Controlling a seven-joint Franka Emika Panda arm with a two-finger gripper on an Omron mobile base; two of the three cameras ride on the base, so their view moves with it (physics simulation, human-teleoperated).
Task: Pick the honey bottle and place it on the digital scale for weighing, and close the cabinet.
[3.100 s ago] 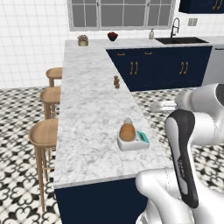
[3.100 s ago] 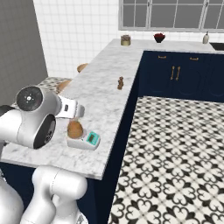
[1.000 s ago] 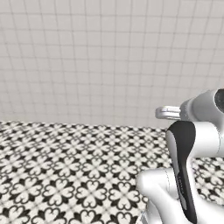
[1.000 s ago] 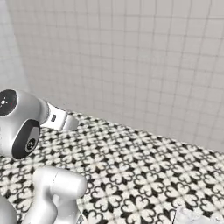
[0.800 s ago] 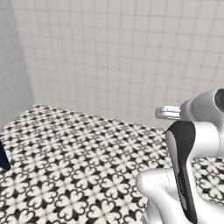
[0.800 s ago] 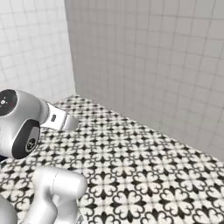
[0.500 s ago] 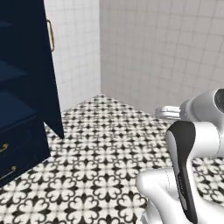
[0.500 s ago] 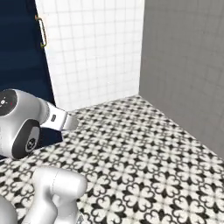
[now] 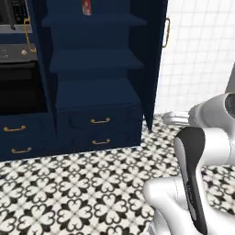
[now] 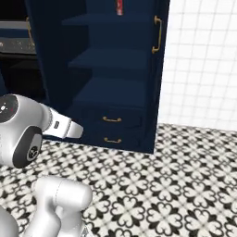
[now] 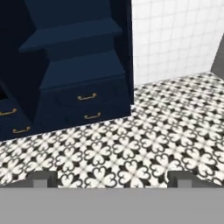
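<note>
My jaws are standing wide open, holding nothing. I am facing the cabinet (image 9: pixel 96 69), its right door (image 10: pixel 159 69) hanging open. Closing it is next, I think: I need to reach that door.

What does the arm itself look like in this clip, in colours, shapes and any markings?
The arm is glossy white with rounded, bulbous links and a long black inset panel along one link. In the right base view a round dark grey joint cap bears a small white logo. The gripper shows small dark grey square fingertips.
</note>
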